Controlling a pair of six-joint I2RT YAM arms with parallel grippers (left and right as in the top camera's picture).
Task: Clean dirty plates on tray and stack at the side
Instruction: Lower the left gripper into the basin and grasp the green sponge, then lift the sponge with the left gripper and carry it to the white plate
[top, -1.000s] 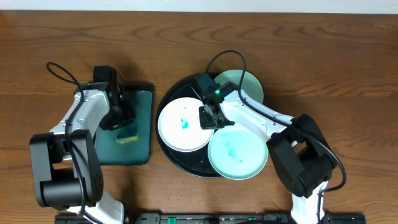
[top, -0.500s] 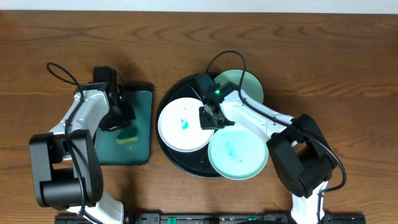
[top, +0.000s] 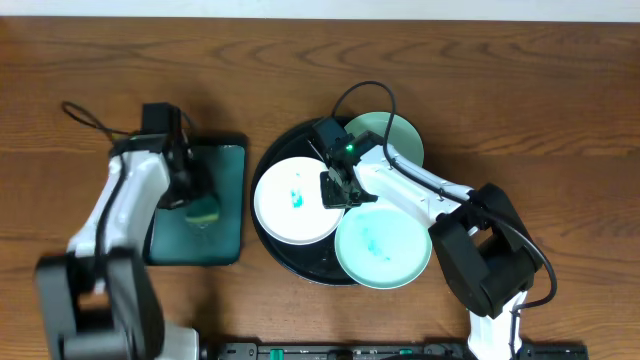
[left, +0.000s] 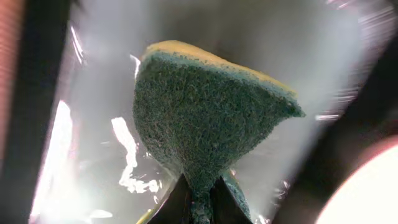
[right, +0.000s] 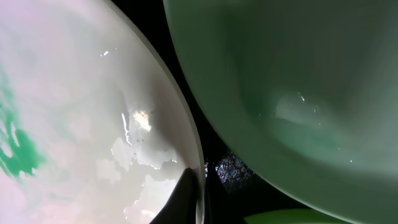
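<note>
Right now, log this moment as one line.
left gripper: shut on sponge, over small tray | right gripper: shut on white plate | plates: three on black tray, none stacked aside

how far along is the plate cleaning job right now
Nothing looks finished: no plate is stacked off the black tray, and all three sit on it. In hand: the left end effector grips a sponge over the rectangular tray, and the right end effector pinches the rim of the white plate. Left: wipe the teal smears on it and the front mint plate, then stack all three at the side.
</note>
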